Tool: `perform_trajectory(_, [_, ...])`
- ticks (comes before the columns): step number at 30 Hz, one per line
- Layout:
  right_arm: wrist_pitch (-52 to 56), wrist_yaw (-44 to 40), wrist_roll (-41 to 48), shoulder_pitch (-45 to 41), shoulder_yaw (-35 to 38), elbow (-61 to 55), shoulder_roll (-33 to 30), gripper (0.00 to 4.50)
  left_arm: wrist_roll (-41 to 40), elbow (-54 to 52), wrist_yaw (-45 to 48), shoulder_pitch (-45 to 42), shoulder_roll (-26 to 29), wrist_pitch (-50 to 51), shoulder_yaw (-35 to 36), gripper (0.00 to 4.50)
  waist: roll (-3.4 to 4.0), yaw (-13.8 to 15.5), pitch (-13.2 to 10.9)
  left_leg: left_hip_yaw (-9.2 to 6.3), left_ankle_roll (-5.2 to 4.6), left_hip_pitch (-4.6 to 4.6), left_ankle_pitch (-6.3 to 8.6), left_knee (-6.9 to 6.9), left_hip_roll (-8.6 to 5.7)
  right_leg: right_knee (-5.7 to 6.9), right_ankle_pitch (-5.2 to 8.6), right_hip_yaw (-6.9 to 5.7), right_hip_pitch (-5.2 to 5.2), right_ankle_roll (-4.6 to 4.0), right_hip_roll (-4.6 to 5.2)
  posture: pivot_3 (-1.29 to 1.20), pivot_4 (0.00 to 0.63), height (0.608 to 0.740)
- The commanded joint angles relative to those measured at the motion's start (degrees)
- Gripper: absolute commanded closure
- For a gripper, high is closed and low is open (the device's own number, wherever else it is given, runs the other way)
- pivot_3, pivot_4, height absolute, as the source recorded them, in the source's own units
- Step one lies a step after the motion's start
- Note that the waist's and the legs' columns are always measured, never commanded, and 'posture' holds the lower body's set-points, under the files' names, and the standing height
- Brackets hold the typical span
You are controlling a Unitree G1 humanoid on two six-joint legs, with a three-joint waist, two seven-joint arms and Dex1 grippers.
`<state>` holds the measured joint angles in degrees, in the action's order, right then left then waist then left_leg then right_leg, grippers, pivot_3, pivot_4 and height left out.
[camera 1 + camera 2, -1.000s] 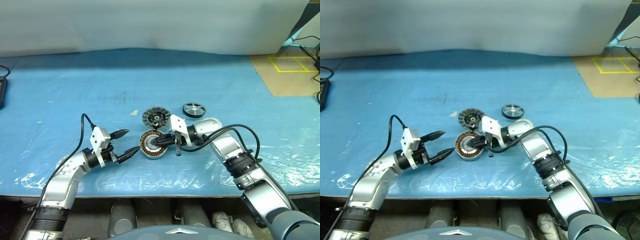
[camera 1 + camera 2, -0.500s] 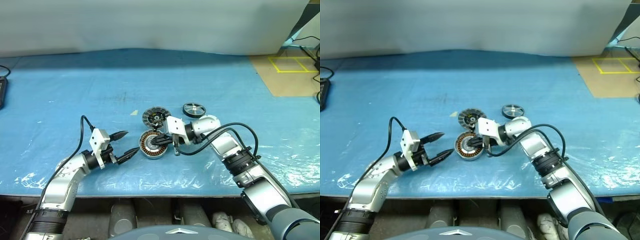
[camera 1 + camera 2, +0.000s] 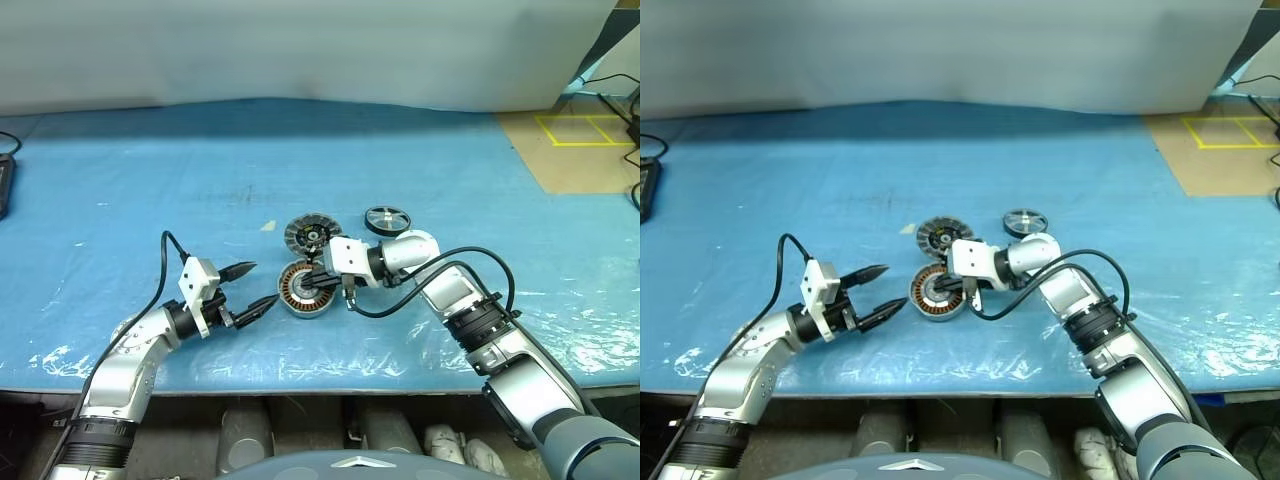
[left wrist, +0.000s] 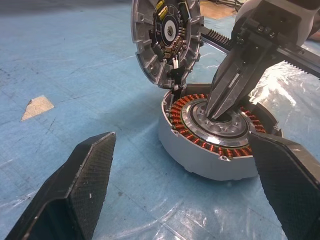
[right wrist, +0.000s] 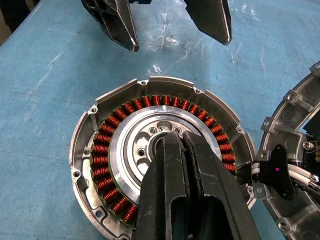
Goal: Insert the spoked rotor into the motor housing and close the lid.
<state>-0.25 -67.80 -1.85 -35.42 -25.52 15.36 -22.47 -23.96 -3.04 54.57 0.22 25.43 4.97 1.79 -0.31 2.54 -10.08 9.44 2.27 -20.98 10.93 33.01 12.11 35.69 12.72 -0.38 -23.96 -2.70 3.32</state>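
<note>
**Right claw tip in the housing's centre, rotor apart on the bench**

The housing (image 3: 303, 289) lies flat on the blue bench (image 3: 120, 180), near the middle of the front edge. Its ring of copper windings faces up around a pale metal centre. The right claw (image 3: 312, 284) is closed, its two black fingers pressed together with nothing between them. Its tip points down and to the robot's left into the dark hole at the housing's centre, as the left wrist view shows; whether it touches the metal there cannot be told.

The lid (image 3: 311, 235) lies just behind the housing, toward the back edge, and its rim meets the housing's rim. In the left wrist view it leans tilted against the housing's far side, with its inner face showing a dark centre and small parts. A short lead with white wires joins the two at that point.

The rotor (image 3: 387, 219), a dark spoked wheel, lies flat on the bench to the right of the lid, apart from both lid and housing, just behind the right arm's wrist.

The left claw (image 3: 249, 288) is open wide and holds nothing. It hovers just left of the housing, pointing toward it, with its fingertips (image 4: 95, 165) clear of the rim.

A small pale scrap (image 3: 267, 225) lies on the bench left of the lid.
</note>
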Motion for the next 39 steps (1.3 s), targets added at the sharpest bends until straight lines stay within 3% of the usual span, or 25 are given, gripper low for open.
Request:
perform_trajectory(1, [1.08, -0.69, 1.22, 0.44, 0.85, 0.72, -0.07, 4.43, -0.41, -1.26, 0.43, -0.38, 0.08, -0.78, -0.01, 0.07, 0.0, 0.0, 0.0, 0.0, 0.0, -0.01, 0.0, 0.0, 0.0, 0.0, 0.0, 0.0, 0.0, 0.0, 0.0, 0.0, 0.15, 0.74])
perform_trajectory(22, [7.85, -3.61, 6.16, 0.09, 2.0, -5.04, 0.69, 4.43, -0.23, -1.04, 0.49, -0.37, 0.02, -0.91, -0.07, 0.07, 0.0, 0.01, -0.01, 0.0, 0.0, -0.14, 0.0, -0.01, 0.02, -0.05, 0.0, -0.01, -0.1, 0.0, -0.01, 0.0, 0.15, 0.74])
perform_trajectory(39, [5.88, -2.31, -1.21, 1.15, -2.75, 0.47, -1.17, 4.43, -0.11, -1.3, 0.17, -0.15, 0.01, -0.81, -0.02, 0.07, 0.0, 0.01, 0.0, 0.0, 0.0, -0.08, 0.0, -0.01, 0.01, -0.04, 0.0, 0.0, -0.07, 0.0, -0.01, 0.0, 0.15, 0.74])
